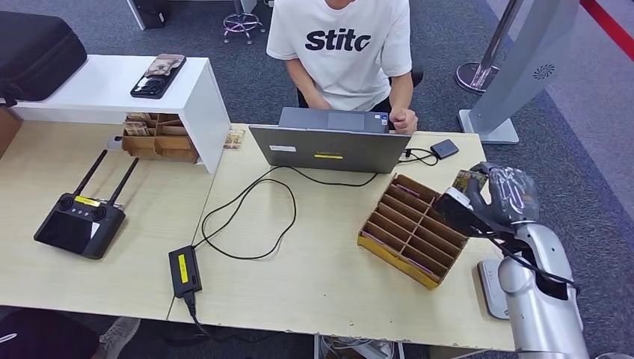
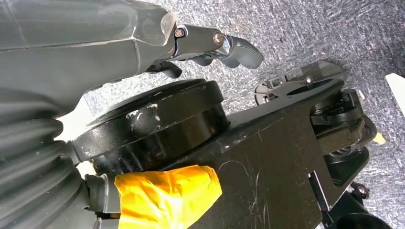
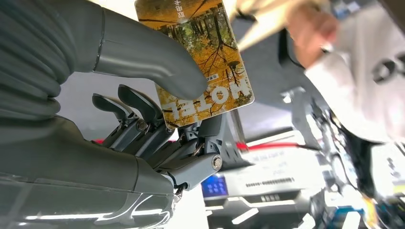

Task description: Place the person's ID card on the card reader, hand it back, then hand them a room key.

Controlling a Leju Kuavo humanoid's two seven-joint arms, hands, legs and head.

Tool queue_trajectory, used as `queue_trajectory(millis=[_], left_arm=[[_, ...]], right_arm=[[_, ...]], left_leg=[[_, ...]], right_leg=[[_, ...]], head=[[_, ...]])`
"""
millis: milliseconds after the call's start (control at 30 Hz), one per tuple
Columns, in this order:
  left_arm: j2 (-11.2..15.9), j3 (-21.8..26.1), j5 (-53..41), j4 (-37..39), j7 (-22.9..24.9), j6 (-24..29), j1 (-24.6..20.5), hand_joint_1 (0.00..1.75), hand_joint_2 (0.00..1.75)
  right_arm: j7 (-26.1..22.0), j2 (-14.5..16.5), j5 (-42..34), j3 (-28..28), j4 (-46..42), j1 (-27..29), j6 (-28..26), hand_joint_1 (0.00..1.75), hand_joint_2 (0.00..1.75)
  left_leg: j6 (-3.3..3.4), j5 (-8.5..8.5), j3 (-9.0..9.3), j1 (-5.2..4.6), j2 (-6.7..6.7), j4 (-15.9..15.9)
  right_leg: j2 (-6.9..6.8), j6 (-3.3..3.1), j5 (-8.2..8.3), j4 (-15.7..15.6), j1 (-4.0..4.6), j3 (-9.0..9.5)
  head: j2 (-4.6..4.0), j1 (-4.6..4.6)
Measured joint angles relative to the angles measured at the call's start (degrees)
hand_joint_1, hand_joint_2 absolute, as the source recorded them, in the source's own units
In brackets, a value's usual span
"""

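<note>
right hand holds hotel key card above the divided box

containers: a brown cardboard divided box point(image 1: 413, 228) sits tilted on the right part of the wooden table point(image 1: 314, 284), its long slots open upward; thin card edges show low in some slots, too small to read. a second, smaller divided cardboard box point(image 1: 158, 137) stands under the white shelf point(image 1: 105, 90) at the table's far left, with small items in its compartments that cannot be identified.

task thing: the room key card point(image 3: 200, 57), printed with an autumn forest scene and the word "hotel", is pinched between the thick thumb and the darker fingers point(image 3: 138, 117) of the right hand point(image 1: 493, 198). in the head view the hand is raised just beside the box's right far corner, card at its top.

left hand point(image 2: 210, 47): the wrist view looks down at grey carpet; the fingers are nearly straight with nothing seen in them, cannot tell the state for certain.

surroundings: a grey laptop point(image 1: 329, 146) stands between the box and a seated person point(image 1: 340, 52) in a white printed t-shirt, one hand at the laptop's far right corner. black cables point(image 1: 250, 217) loop across the table to a power brick point(image 1: 184, 271). a black remote controller with two antennas point(image 1: 81, 221) lies at left. a phone point(image 1: 158, 75) lies on the shelf. a small white device point(image 1: 490, 288) lies at the table's right edge, partly behind the right arm.
</note>
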Motion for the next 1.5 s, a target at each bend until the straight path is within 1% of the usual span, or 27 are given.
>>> queue_trajectory(millis=[267,533,667,767,933,1000,1100,1167,1267,1367,1400,1433,1467,1500], left_arm=[[-0.02,0.00,-0.52,0.00,-0.29,-0.36,-0.03,0.00,1.75],[-0.04,0.00,-0.49,0.00,-0.40,-0.49,-0.03,0.00,1.75],[-0.03,0.00,-1.64,0.00,-0.42,-0.48,-0.08,0.00,1.75],[0.03,0.00,-3.16,0.00,-0.42,-0.53,-0.24,0.00,1.75],[0.12,0.00,-4.90,0.00,-0.74,-0.61,-0.32,0.00,1.75],[0.16,0.00,-6.04,0.00,-0.98,-0.74,-0.38,0.00,1.75],[0.22,0.00,-7.01,0.00,-1.11,-1.01,-0.45,0.00,1.75],[0.24,0.00,-7.19,0.00,-1.23,-1.07,-0.45,0.00,1.75],[0.22,0.00,-7.22,-0.07,-1.17,-1.12,-0.45,0.00,1.75],[0.22,0.00,-7.15,-0.17,-0.82,-1.15,-0.48,0.00,1.75],[0.22,0.00,-7.13,-0.19,-0.77,-1.15,-0.49,0.00,1.75],[0.22,0.00,-7.12,-0.19,-0.72,-1.15,-0.50,0.00,1.75],[0.22,0.00,-7.10,-0.20,-0.63,-1.15,-0.51,0.00,1.75],[0.22,0.00,-7.08,-0.20,-0.52,-1.15,-0.53,0.00,1.75]], right_arm=[[0.90,1.33,-0.60,3.97,-3.09,-7.66,3.15,1.75,1.75],[0.89,1.68,-2.12,5.82,-3.44,-9.77,3.41,1.74,1.75],[1.80,2.34,-2.69,6.61,-2.69,-12.01,5.04,1.73,1.75],[3.65,3.31,-2.37,7.62,0.62,-15.87,6.21,1.74,1.75],[5.36,4.67,-1.56,8.70,7.00,-21.47,6.61,1.75,1.75],[7.12,5.50,0.26,9.09,11.77,-24.96,6.79,1.75,1.75],[10.04,7.05,3.38,9.73,20.81,-31.65,6.48,1.75,1.75],[11.20,7.95,4.32,9.91,25.38,-34.94,6.34,1.75,1.75],[11.69,8.93,4.80,9.94,29.66,-37.78,6.22,1.75,1.75],[11.90,9.50,5.34,9.94,32.12,-38.88,6.21,1.75,1.75],[11.94,9.64,5.47,9.94,32.68,-38.97,6.21,1.69,1.75],[11.96,9.73,5.56,9.94,33.13,-38.99,6.21,1.56,1.75],[11.96,9.80,5.61,9.94,33.53,-39.00,6.21,1.26,1.75],[11.95,9.84,5.67,9.94,33.87,-39.01,6.20,0.82,1.75]], left_leg=[[-0.01,0.01,0.01,0.00,-0.02,0.00],[0.00,0.00,-0.02,0.00,-0.06,0.00],[0.00,0.00,-0.04,0.00,-0.05,0.00],[0.00,0.01,0.01,0.00,0.00,0.00],[-0.01,0.04,0.01,0.01,0.00,0.00],[-0.01,0.04,0.01,0.00,0.01,0.00],[-0.03,0.06,0.02,0.01,0.01,0.01],[-0.05,0.07,0.02,0.01,0.00,0.01],[-0.05,0.07,0.02,0.01,-0.02,0.01],[-0.05,0.07,0.01,0.01,-0.06,0.01],[-0.05,0.06,0.00,0.01,-0.07,0.01],[-0.05,0.06,0.00,0.01,-0.07,0.01],[-0.05,0.06,-0.01,0.01,-0.07,0.01],[-0.05,0.06,-0.01,0.01,-0.07,0.01]], right_leg=[[-0.02,0.00,0.00,0.00,0.00,0.01],[-0.06,0.00,0.00,-0.02,-0.01,0.03],[-0.05,0.00,0.00,-0.01,0.00,0.03],[-0.01,0.00,0.02,0.00,0.00,0.02],[0.00,0.00,0.02,0.02,0.01,0.05],[0.02,0.00,0.03,0.04,0.00,0.03],[0.00,0.00,0.03,0.03,0.00,0.02],[0.00,0.00,0.03,0.03,0.00,0.02],[-0.01,0.00,0.03,0.02,0.01,0.02],[-0.05,0.00,0.02,0.01,0.01,0.02],[-0.06,0.00,0.02,0.01,0.01,0.02],[-0.06,0.00,0.02,0.01,0.00,0.02],[-0.06,0.00,0.02,0.00,0.00,0.02],[-0.06,0.00,0.02,0.00,0.00,0.02]], head=[[0.00,0.01],[0.00,0.02],[0.00,0.01],[0.00,0.00],[0.00,0.01],[0.00,0.01],[0.00,0.02],[0.00,0.02],[0.00,0.01],[0.00,0.01],[0.00,0.02],[0.00,0.02],[0.00,0.02],[0.00,0.02]])
